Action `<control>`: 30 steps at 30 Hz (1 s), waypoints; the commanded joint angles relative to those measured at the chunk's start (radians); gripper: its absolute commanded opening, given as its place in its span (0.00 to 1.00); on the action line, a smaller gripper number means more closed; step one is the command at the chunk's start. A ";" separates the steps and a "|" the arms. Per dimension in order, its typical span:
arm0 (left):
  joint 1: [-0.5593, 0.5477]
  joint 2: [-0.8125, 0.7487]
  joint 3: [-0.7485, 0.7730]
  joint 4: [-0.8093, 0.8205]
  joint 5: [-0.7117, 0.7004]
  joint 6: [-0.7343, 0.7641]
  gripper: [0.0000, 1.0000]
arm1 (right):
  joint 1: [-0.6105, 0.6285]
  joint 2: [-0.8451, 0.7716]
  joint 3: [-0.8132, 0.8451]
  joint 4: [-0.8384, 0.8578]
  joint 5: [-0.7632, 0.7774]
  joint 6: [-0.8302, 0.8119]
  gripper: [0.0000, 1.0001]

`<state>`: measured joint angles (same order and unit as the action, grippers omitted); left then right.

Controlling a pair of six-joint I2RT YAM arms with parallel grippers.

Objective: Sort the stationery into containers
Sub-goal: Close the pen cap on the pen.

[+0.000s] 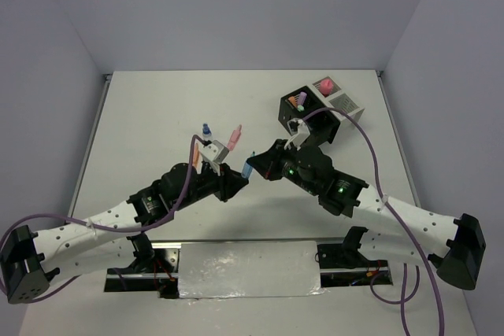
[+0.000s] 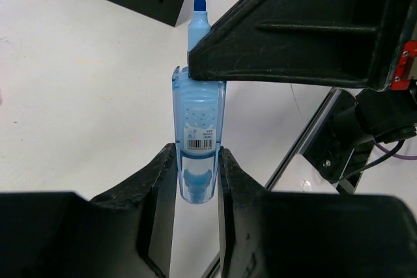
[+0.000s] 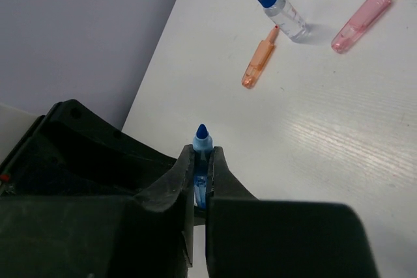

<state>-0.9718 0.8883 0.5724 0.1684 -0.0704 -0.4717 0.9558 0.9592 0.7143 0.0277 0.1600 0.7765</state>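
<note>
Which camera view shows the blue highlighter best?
Left wrist: the blue highlighter fills the middle, with its label and tip visible. The right wrist view shows only its tip and part of its body; the top view shows only a small blue speck.

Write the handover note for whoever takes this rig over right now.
Grips: the left end effector is shut on the lower end of the blue highlighter. The right end effector is shut on the same pen near its tip.
Done: purple and green items stand in the black container. A pink item is in the white container.
Left: the blue highlighter, plus the spray bottle, orange highlighter and pink highlighter on the table.
</note>
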 commanded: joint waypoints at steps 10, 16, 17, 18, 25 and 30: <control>-0.005 -0.028 0.052 -0.020 0.041 0.044 0.00 | -0.002 -0.079 0.034 0.014 0.079 -0.123 0.00; -0.005 -0.035 0.043 -0.038 0.081 0.056 0.00 | -0.023 -0.132 0.054 0.005 0.091 -0.180 0.00; -0.005 -0.035 0.041 -0.044 0.087 0.056 0.00 | -0.023 -0.138 0.059 0.000 0.093 -0.190 0.00; -0.005 -0.035 0.041 -0.046 0.095 0.058 0.00 | -0.025 -0.151 0.059 0.009 0.090 -0.195 0.00; -0.005 -0.017 0.086 -0.089 0.077 0.048 0.00 | -0.025 -0.100 0.059 0.044 -0.069 -0.286 0.59; -0.005 -0.008 0.118 -0.127 0.027 0.035 0.00 | -0.023 -0.141 0.060 0.029 -0.082 -0.284 0.79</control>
<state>-0.9733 0.8795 0.6422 0.0525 -0.0158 -0.4442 0.9352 0.8581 0.7200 0.0116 0.0895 0.5274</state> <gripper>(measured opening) 0.358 0.777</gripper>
